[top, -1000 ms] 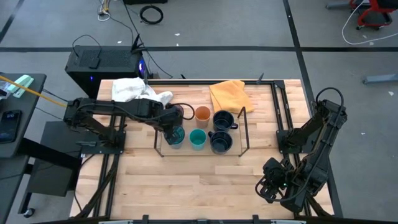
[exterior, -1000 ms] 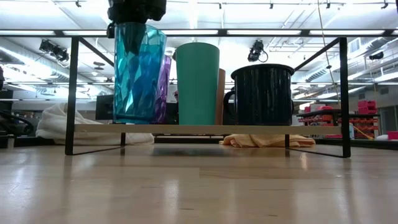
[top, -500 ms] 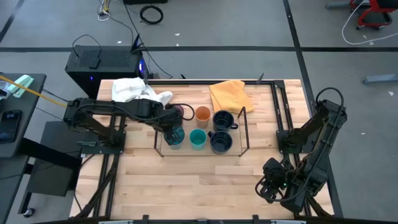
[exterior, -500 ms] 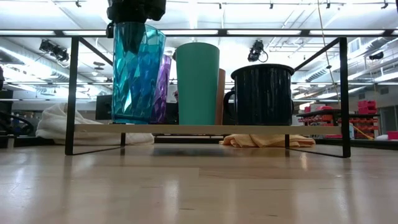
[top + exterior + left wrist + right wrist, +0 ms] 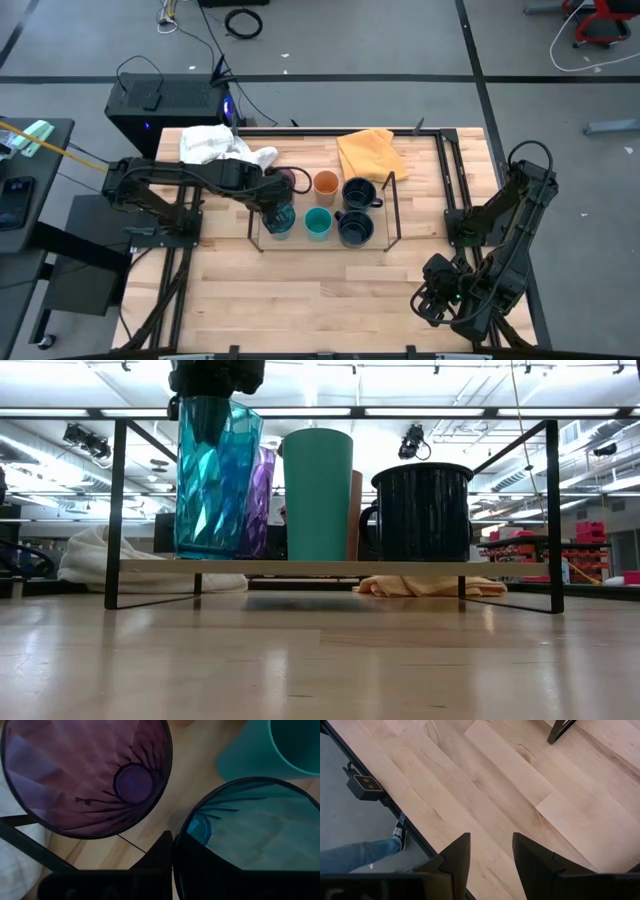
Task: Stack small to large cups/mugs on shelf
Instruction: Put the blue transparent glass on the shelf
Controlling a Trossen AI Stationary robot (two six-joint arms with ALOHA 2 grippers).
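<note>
The black wire shelf (image 5: pixel 392 205) stands mid-table. On it are a purple tumbler (image 5: pixel 85 775), an orange cup (image 5: pixel 326 183), two navy mugs (image 5: pixel 360 192) (image 5: pixel 355 229), a small teal cup (image 5: pixel 318 222) and the teal-blue patterned cup (image 5: pixel 218 478). The patterned cup is at the near left, in front of the purple tumbler. My left gripper (image 5: pixel 277 207) reaches over the shelf's left end and is shut on the patterned cup. My right gripper (image 5: pixel 490 855) is open and empty over the table's near right corner. My left gripper holds the teal-blue patterned cup by its rim (image 5: pixel 176 840), on the side next to the purple tumbler. One finger is inside the cup and one finger (image 5: pixel 160 857) is outside, between the two cups. The fingers point down from above. The cup stands nearly upright; whether its base touches the shelf board I cannot tell.
A white cloth (image 5: pixel 215 146) and an orange cloth (image 5: pixel 368 152) lie at the table's far edge behind the shelf. A black box (image 5: pixel 165 100) sits beyond the far left corner. A person's leg and shoe (image 5: pixel 395 837) show past the table edge.
My left gripper has drawn the teal-blue patterned cup slightly toward the table's left, still holding it by the rim.
</note>
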